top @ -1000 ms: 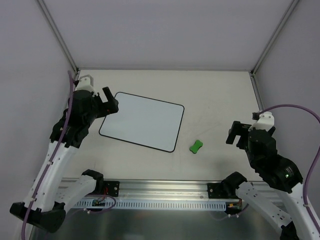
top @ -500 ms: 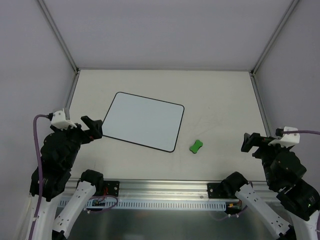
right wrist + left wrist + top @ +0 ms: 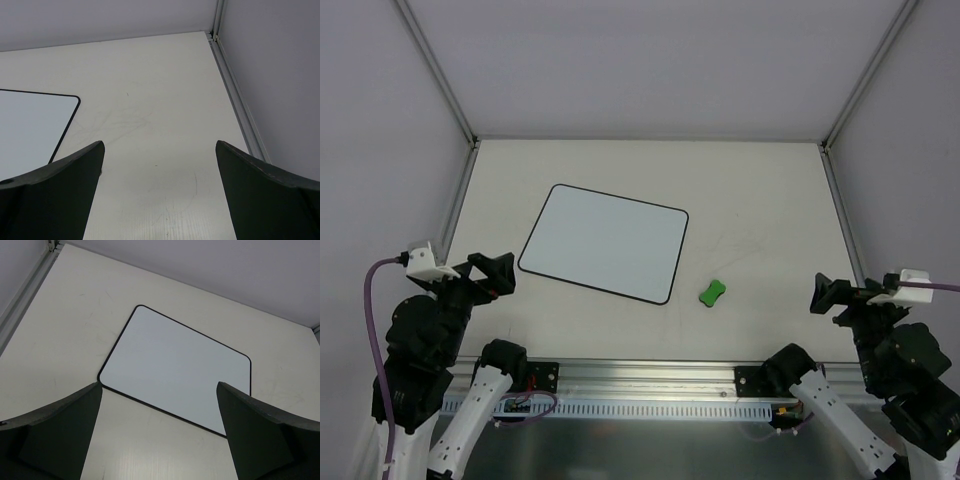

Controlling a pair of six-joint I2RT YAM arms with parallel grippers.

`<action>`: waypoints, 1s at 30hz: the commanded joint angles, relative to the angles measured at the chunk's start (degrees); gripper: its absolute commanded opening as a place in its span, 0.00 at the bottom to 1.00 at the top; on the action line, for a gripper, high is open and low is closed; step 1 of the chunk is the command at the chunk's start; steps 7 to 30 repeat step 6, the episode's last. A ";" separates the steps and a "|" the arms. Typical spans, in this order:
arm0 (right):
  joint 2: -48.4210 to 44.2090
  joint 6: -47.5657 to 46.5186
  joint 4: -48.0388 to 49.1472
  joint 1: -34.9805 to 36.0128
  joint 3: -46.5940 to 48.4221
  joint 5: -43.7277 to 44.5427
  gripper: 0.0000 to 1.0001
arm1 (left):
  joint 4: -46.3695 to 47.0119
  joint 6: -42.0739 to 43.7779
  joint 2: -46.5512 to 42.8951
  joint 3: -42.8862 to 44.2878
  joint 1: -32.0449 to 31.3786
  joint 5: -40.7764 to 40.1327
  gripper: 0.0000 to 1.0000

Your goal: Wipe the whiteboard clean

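Note:
The whiteboard (image 3: pixel 605 242) lies flat left of the table's middle, white with a thin black edge, and no marks show on it. It fills the middle of the left wrist view (image 3: pixel 175 370), and its right edge shows in the right wrist view (image 3: pixel 30 125). My left gripper (image 3: pixel 497 272) is raised off the board's near-left corner, open and empty (image 3: pixel 159 386). My right gripper (image 3: pixel 828 295) is held over the near right of the table, open with nothing between its fingers (image 3: pixel 159 144).
A small green block (image 3: pixel 712 292) sits on the table just right of the board's near-right corner. Metal frame rails (image 3: pixel 840 200) run along the table's sides, and grey walls enclose it. Faint scuff marks (image 3: pixel 190 190) show on the table surface.
Both arms have pulled back toward the near edge. The left gripper left the board's far-left corner and came nearer and left. The right gripper moved right and nearer. Both stayed open.

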 commanded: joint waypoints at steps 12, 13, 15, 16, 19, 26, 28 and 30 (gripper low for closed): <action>-1.17 -2.45 2.53 -0.07 0.47 -1.13 0.99 | -0.17 0.66 -1.52 0.70 0.54 -2.01 0.99; -1.17 -2.45 2.53 -0.07 0.47 -1.13 0.99 | -0.17 0.66 -1.52 0.70 0.54 -2.01 0.99; -1.17 -2.45 2.53 -0.07 0.47 -1.13 0.99 | -0.17 0.66 -1.52 0.70 0.54 -2.01 0.99; -1.17 -2.45 2.53 -0.07 0.47 -1.13 0.99 | -0.17 0.66 -1.52 0.70 0.54 -2.01 0.99; -1.17 -2.45 2.53 -0.07 0.47 -1.13 0.99 | -0.17 0.66 -1.52 0.70 0.54 -2.01 0.99; -1.17 -2.45 2.53 -0.07 0.47 -1.13 0.99 | -0.17 0.66 -1.52 0.70 0.54 -2.01 0.99; -1.17 -2.45 2.53 -0.07 0.47 -1.13 0.99 | -0.17 0.66 -1.52 0.70 0.54 -2.01 0.99; -1.17 -2.45 2.53 -0.07 0.47 -1.13 0.99 | -0.17 0.66 -1.52 0.70 0.54 -2.01 0.99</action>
